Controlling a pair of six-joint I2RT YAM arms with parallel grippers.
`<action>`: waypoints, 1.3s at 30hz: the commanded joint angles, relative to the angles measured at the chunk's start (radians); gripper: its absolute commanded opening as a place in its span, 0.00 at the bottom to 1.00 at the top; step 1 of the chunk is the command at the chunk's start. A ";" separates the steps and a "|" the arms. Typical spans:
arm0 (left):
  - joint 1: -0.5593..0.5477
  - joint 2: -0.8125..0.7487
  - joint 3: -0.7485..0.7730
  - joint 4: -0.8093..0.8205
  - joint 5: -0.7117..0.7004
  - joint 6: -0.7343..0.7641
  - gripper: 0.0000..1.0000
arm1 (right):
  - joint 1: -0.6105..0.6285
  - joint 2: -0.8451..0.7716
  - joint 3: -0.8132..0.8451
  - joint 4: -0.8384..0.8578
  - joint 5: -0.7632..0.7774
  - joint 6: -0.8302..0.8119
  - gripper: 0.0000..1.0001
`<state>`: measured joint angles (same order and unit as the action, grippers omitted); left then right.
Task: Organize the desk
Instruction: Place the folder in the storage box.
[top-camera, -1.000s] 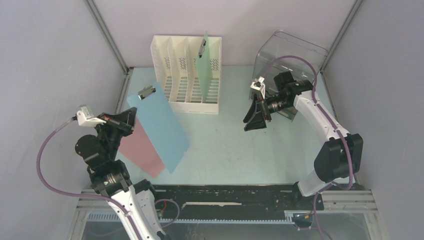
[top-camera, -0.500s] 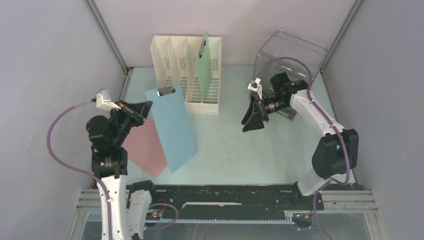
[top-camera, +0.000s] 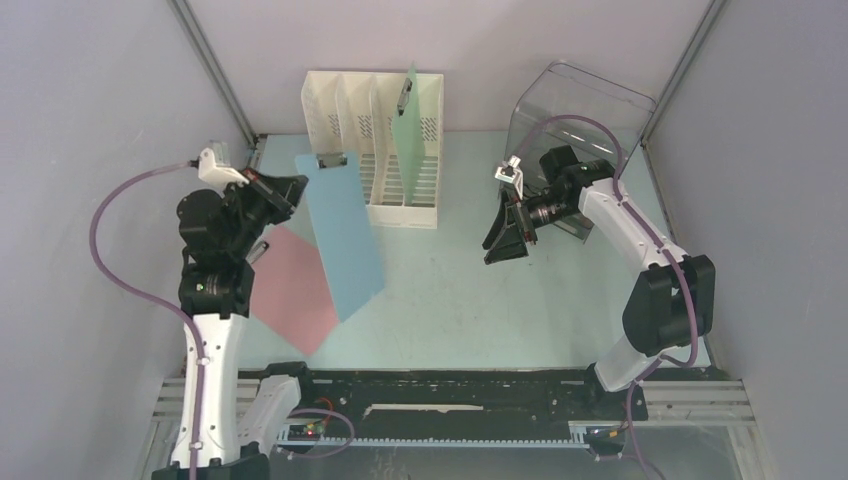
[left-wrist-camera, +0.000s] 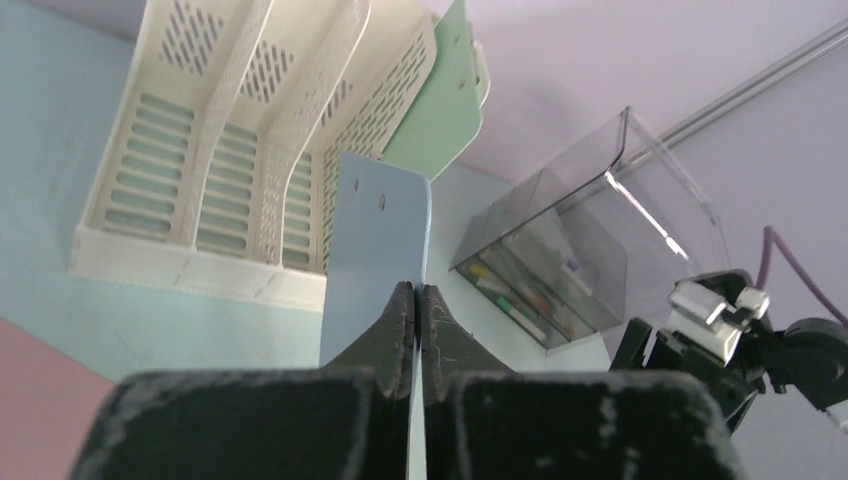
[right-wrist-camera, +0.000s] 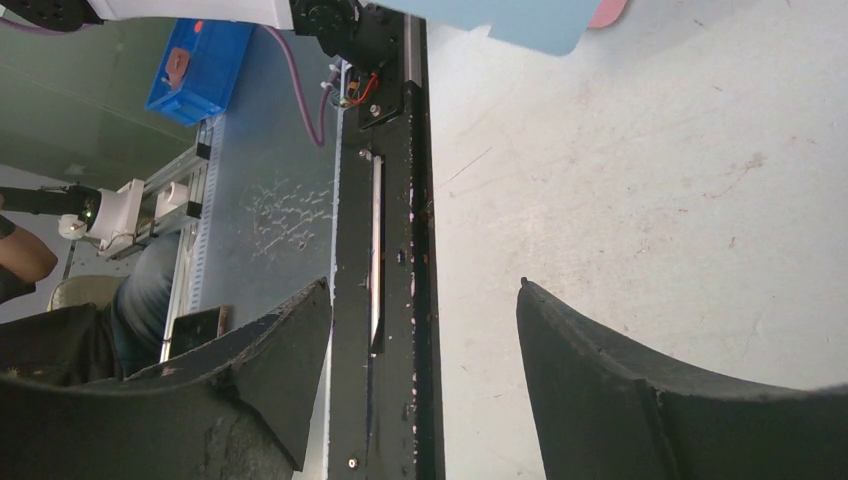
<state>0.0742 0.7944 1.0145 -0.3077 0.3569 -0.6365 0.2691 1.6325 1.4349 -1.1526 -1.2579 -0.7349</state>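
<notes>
left gripper (top-camera: 292, 190): jaws clamped on edge of blue clipboard (top-camera: 342, 240), which is tilted with its clip end up, just beside white file rack (top-camera: 372, 165). right gripper (top-camera: 503, 238): jaws apart, empty, above desk (top-camera: 470, 300). desk: pale green top spanning floor beneath both arms. green clipboard (top-camera: 415, 125): upright in rack's rightmost slot. pink board (top-camera: 290, 295): flat on desk, left side, partly hidden by blue clipboard. clear bin (top-camera: 585, 105): far right corner.

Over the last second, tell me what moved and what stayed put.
The left hand, shut on the blue clipboard, swung it up and away toward the white file rack. The pink clipboard lying flat, the green clipboard in the rack and the open right hand stayed about where they were.
</notes>
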 joint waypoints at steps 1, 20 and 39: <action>-0.006 0.045 0.133 0.052 -0.019 0.034 0.00 | 0.001 0.001 0.015 -0.008 -0.022 -0.023 0.76; -0.037 0.177 0.273 0.004 0.180 0.099 0.00 | 0.019 -0.027 0.088 0.075 0.019 -0.052 0.87; -0.144 0.160 0.219 -0.012 0.334 0.151 0.00 | 0.032 0.079 0.189 0.311 -0.120 -0.179 1.00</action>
<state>-0.0238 0.9604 1.2369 -0.3557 0.6365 -0.5129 0.2882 1.6752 1.5627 -0.8970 -1.3640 -0.8963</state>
